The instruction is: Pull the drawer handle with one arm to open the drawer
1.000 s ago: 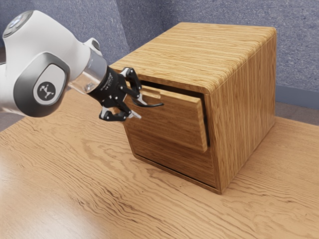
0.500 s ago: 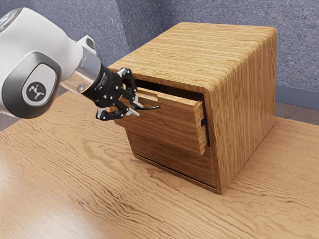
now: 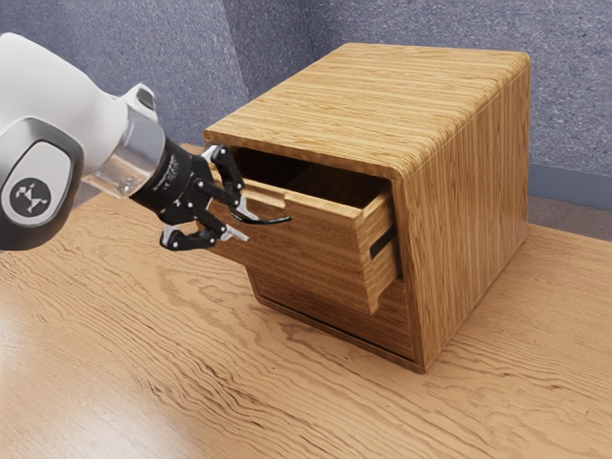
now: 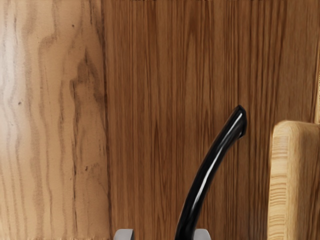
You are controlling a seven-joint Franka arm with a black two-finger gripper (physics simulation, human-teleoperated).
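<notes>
Side camera overlooks drawer (image 3: 306,253); wrist camera close against handle (image 4: 206,172).

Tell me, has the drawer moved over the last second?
Yes. The drawer has slid farther out of the cabinet, toward the exterior view's left, so more of its inside now shows.

A: Walls?
B: Blue-grey, rough-textured wall (image 3: 134,48) behind, two panels meeting at a corner; darker blue skirting (image 3: 574,185) along the foot at the exterior view's right.
A: Floor?
B: Dull grey-brown floor (image 3: 579,216) below the skirting.
A: Furniture, light?
B: Oak-grained table (image 3: 143,363); pale sheen toward its near left edge.
</notes>
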